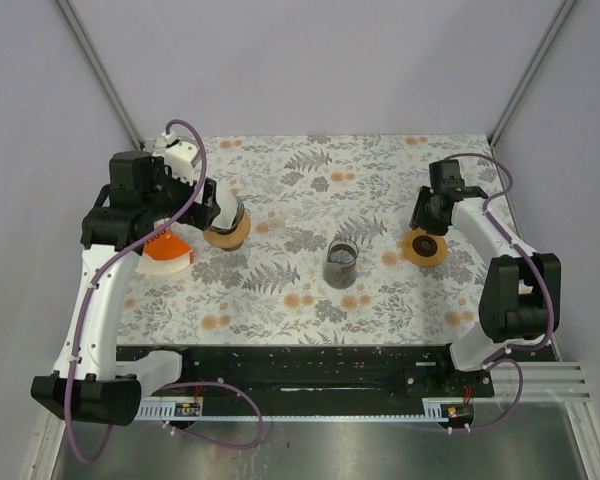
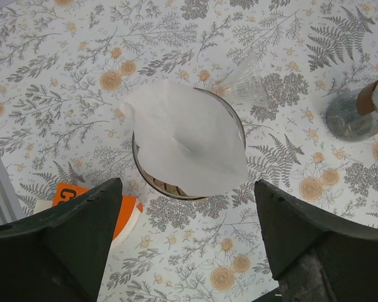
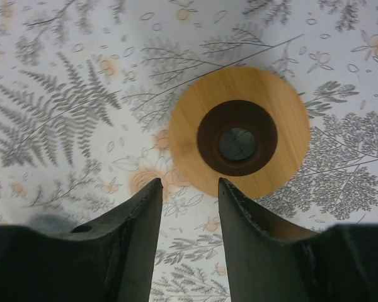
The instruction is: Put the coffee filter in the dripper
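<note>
A white paper coffee filter (image 2: 189, 141) lies spread over the mouth of the round glass dripper (image 2: 152, 179), covering most of its opening and tilted to one side. In the top view the dripper (image 1: 228, 233) stands at the left of the table, partly under my left gripper (image 1: 216, 207). In the wrist view my left gripper (image 2: 188, 184) is wide open and empty, just above and on the near side of the dripper. My right gripper (image 3: 189, 182) is slightly open and empty, hovering next to a wooden ring (image 3: 239, 132).
An orange-and-white filter pack (image 1: 167, 253) lies left of the dripper and shows in the left wrist view (image 2: 123, 212). A glass carafe (image 1: 341, 262) stands mid-table. The wooden ring (image 1: 426, 248) lies at the right under my right gripper (image 1: 426, 218).
</note>
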Robot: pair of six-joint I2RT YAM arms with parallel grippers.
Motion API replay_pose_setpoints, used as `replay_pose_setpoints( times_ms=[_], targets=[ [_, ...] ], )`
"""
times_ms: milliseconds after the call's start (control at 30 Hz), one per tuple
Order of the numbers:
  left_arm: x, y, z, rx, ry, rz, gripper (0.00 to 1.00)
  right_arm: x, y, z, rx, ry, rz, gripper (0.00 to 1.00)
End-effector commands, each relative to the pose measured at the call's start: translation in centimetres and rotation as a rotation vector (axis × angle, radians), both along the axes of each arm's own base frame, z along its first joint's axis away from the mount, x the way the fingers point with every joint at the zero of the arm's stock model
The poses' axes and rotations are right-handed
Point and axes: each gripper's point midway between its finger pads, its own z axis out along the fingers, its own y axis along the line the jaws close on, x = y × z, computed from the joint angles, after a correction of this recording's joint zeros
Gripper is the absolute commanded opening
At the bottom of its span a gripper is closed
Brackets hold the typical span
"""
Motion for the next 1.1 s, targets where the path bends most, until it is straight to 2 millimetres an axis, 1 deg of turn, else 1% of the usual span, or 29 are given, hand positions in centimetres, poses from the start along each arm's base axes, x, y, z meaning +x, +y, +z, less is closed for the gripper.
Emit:
replay_pose_setpoints(
  times_ms=[0,33,67,167,267,333,433,567,633,767,867,900,967,1000,1067],
  targets=[
    [-0.6,-0.3,0.5,-0.002,-0.046,-0.034,0.9,0.9,-3.8,-1.7,-0.087,-0.027,-0.165,0.49],
    [-0.7,-0.2,0.5,0.0,-0.049,-0.033,0.9,0.5,-4.8,-2.0,-0.142,-0.015,-0.193,0.49],
    [-0.7,-0.2,0.4,0.002,-0.051,-0.036,0.9,0.1,-5.5,-2.1,-0.175,-0.009,-0.21,0.49],
    [-0.7,-0.5,0.1,-0.006,-0.038,-0.047,0.9,-0.2,-6.0,-2.2,-0.191,-0.021,-0.225,0.5],
    [-0.4,-0.7,-0.1,-0.018,-0.03,-0.055,0.9,-0.6,-6.3,-2.9,-0.197,-0.005,-0.24,0.47],
    [-0.3,-0.8,-0.2,-0.02,-0.025,-0.055,0.9,-1.2,-6.1,-3.7,-0.183,0.016,-0.238,0.45],
    [-0.2,-0.9,-0.4,-0.025,-0.018,-0.063,0.9,-1.7,-5.5,-5.1,-0.146,0.051,-0.216,0.45],
    [0.0,-1.1,-0.5,-0.033,-0.011,-0.068,0.9,-0.9,-4.6,-6.0,-0.108,0.061,-0.186,0.47],
    [0.0,-1.1,-0.5,-0.031,-0.011,-0.066,0.9,-0.6,-4.5,-6.4,-0.104,0.068,-0.181,0.47],
    [0.1,-0.9,-0.7,-0.025,-0.008,-0.061,0.9,-1.0,-4.5,-8.2,-0.108,0.124,-0.17,0.47],
    [0.2,-1.0,-0.6,-0.029,-0.007,-0.062,0.9,-1.2,-4.5,-9.3,-0.111,0.154,-0.163,0.46],
    [0.3,-1.0,-0.7,-0.031,-0.003,-0.062,0.9,-1.2,-4.5,-9.3,-0.113,0.156,-0.159,0.43],
    [0.3,-1.1,-0.5,-0.033,-0.006,-0.063,0.9,-1.2,-4.5,-9.3,-0.115,0.157,-0.153,0.34],
    [0.4,-1.1,-0.6,-0.033,-0.004,-0.063,0.9,-1.1,-4.5,-9.3,-0.115,0.155,-0.152,0.27],
    [0.4,-1.1,-0.7,-0.034,0.001,-0.062,0.9,-1.0,-4.1,-9.1,-0.1,0.152,-0.136,0.09]
  ],
)
